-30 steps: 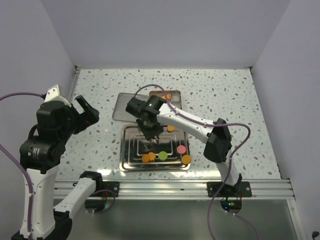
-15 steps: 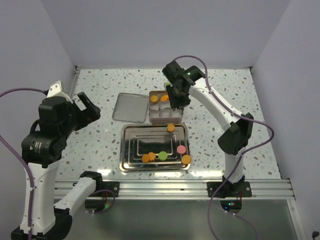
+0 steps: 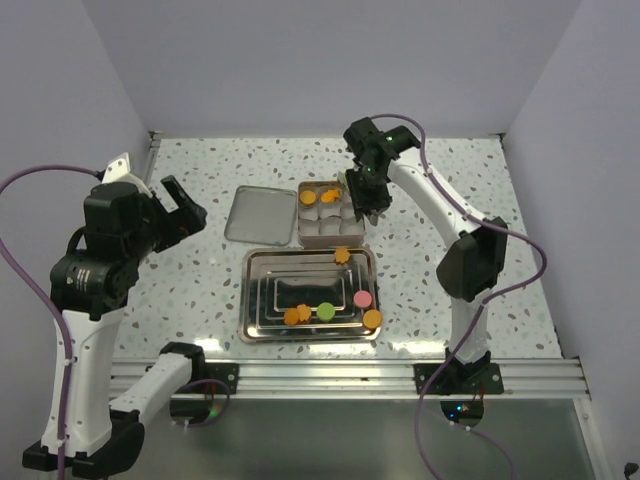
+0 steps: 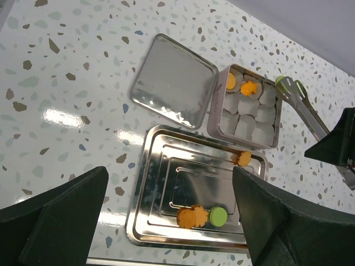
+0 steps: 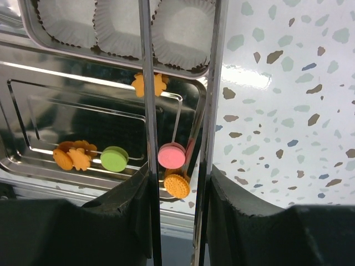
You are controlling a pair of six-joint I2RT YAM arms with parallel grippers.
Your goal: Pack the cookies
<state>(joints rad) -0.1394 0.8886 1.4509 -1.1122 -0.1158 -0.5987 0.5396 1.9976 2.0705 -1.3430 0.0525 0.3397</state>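
Observation:
Cookies lie on the steel tray (image 3: 256,300): an orange flower (image 3: 342,255), an orange pair (image 3: 297,315), a green disc (image 3: 325,311), a pink disc (image 3: 363,298) and an orange disc (image 3: 372,319). Two orange cookies (image 3: 307,197) sit in the back row of the box (image 3: 325,238) of white paper cups. My right gripper (image 3: 362,190) is shut on metal tongs (image 5: 145,83) and hangs over the box's right edge. The tong tips are out of the right wrist view. My left gripper (image 3: 178,215) is open and empty, raised at the left. The left wrist view shows the tray (image 4: 145,183), the box (image 4: 216,113) and the tongs (image 4: 302,108).
The box's flat metal lid (image 3: 262,214) lies left of the box, also in the left wrist view (image 4: 173,81). The right wrist view shows the pink (image 5: 171,155), orange (image 5: 177,185) and green (image 5: 114,159) cookies below the cups (image 5: 177,27). Walls close the table on three sides.
My right arm swung with the tongs from above the tray's middle to the box's right side at the back. My left arm shifted only slightly.

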